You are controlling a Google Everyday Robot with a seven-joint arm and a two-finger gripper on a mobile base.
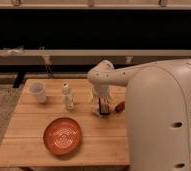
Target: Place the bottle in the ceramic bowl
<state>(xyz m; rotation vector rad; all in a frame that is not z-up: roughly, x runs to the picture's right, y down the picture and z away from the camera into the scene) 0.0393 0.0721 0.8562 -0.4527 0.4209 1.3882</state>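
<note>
The bottle [67,96] is small, slim and whitish, and stands upright on the wooden table [34,145], right of the white cup. The ceramic bowl [62,135] is orange-red with pale rings inside and sits on the table in front of the bottle. My gripper [104,107] hangs from the white arm and points down at the table, to the right of the bottle and apart from it. Nothing shows between it and the bottle.
A white cup [38,91] stands at the table's back left. A small reddish object [120,106] lies just right of the gripper. My white arm and body [161,115] cover the table's right side. Dark shelving runs behind the table.
</note>
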